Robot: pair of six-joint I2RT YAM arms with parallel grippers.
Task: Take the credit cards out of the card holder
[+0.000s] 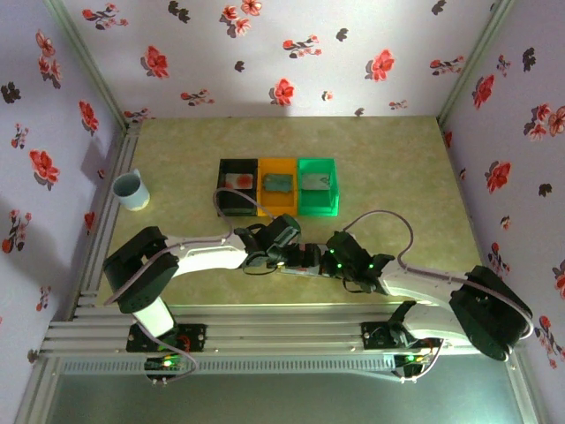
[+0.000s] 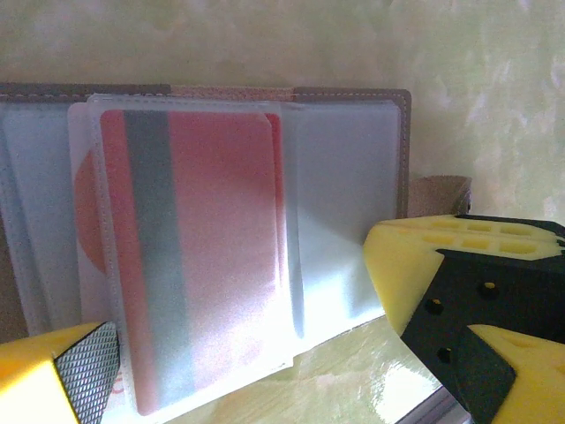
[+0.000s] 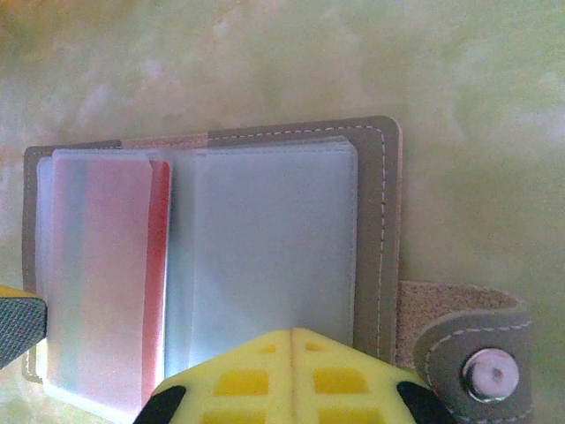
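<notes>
The card holder [image 2: 353, 177] lies open on the table, a grey-brown cover [image 3: 375, 238] with clear sleeves. A red credit card [image 2: 203, 256] with a grey stripe sits inside a sleeve on its left half [image 3: 110, 283]. My left gripper [image 2: 234, 327] is open, its fingers either side of that sleeve's near edge, touching nothing. My right gripper [image 3: 294, 334] is shut, its joined tips resting on the clear sleeve of the right half. In the top view both grippers [image 1: 278, 252] [image 1: 322, 261] meet over the holder, hiding it.
Behind the grippers stand a black bin [image 1: 224, 201], an orange bin [image 1: 265, 205] and a green bin [image 1: 331, 205], each with a card in it. A pale cup [image 1: 130, 190] stands at the far left. The holder's snap tab [image 3: 490, 371] sticks out to the right.
</notes>
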